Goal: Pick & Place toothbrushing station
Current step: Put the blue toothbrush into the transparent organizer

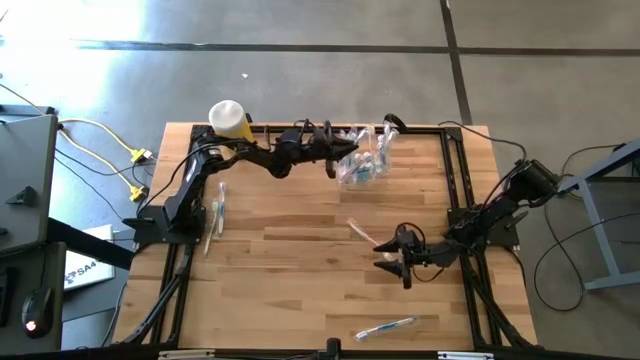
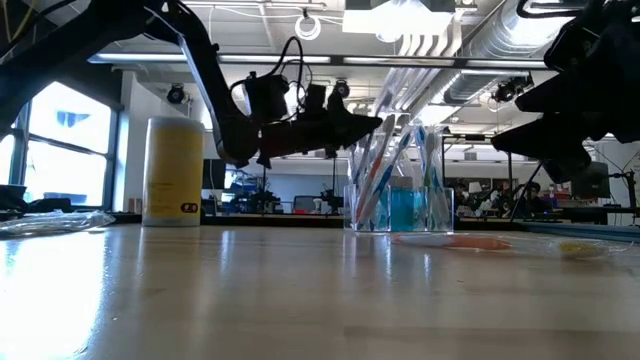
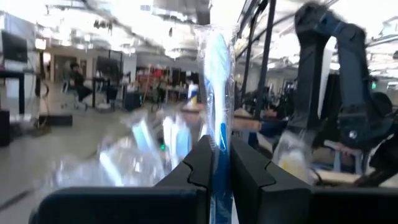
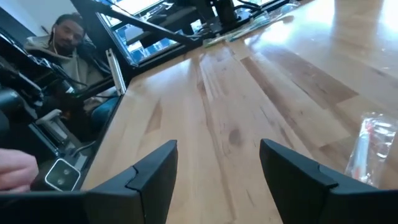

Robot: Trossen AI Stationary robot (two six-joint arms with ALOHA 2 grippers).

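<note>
Clear cup (image 1: 362,160) at the far edge already holds several brushes, and your left gripper (image 1: 335,158) sits just beside it, clamped on a wrapped blue brush (image 3: 217,81) that stands upright between the jaws. Looks like the place step: brush is carried, not yet in the cup. Next move needs the brush tip lined up over the cup mouth, clear of the brushes already standing there, then lower and release. Watch for knocking the cup; it looks light.

Right gripper (image 1: 398,256) hangs low over the table's middle-right, jaws apart, holding nothing. A pink wrapped brush (image 1: 358,232) lies just beside it, likely its next pick. More brushes wait: one near the front edge (image 1: 386,327), a few by the left arm's base (image 1: 215,215).
</note>
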